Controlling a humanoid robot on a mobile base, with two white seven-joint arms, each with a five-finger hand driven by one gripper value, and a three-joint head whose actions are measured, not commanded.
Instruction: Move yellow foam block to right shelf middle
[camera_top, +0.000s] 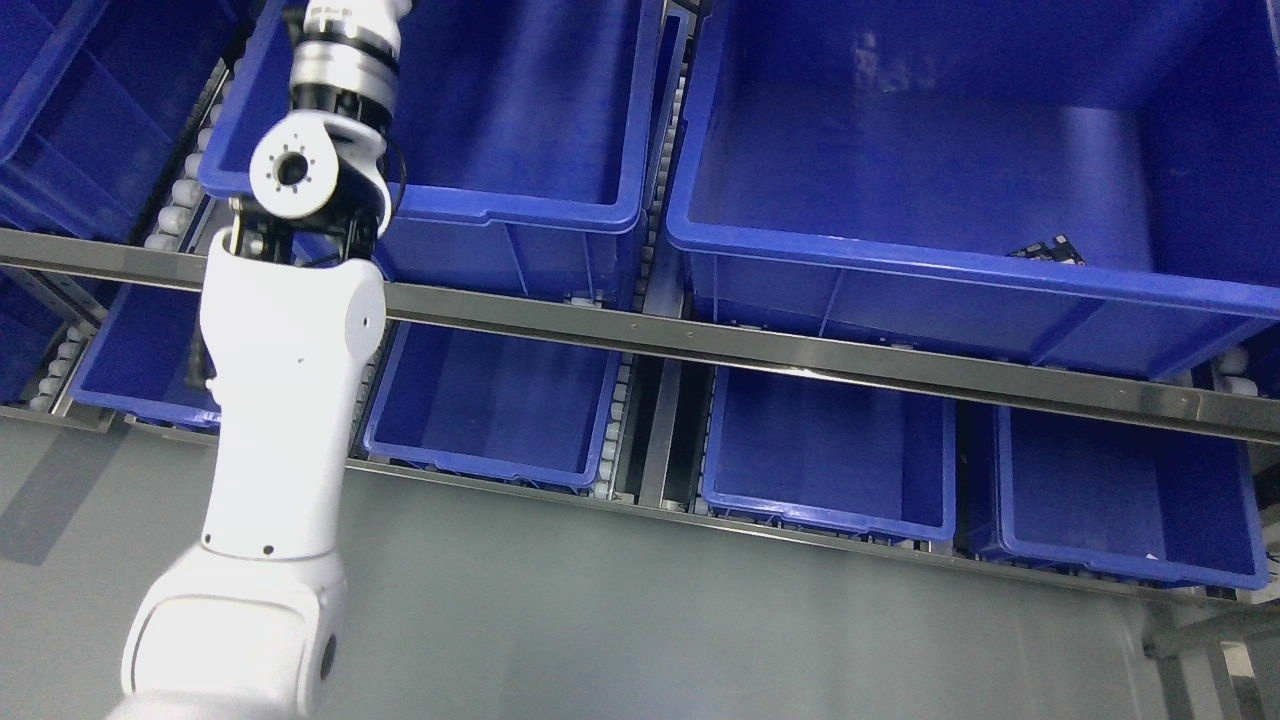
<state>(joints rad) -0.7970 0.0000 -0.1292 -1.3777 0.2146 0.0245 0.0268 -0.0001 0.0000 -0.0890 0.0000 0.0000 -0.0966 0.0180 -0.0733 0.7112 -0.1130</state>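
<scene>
My white left arm (285, 400) reaches up past the steel shelf rail (800, 355) into the upper blue plastic bin (520, 200). My hand's cut off up top, so can't tell its state. No yellow foam block visible anywhere, probably up there.

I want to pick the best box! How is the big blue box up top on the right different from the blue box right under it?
The upper right bin looks bigger and nearer; the lower bin looks smaller and sits under the metal rail. A small dark thing shows in the upper bin; the lower bin shows nothing inside. Both are blue, open-topped plastic.
</scene>
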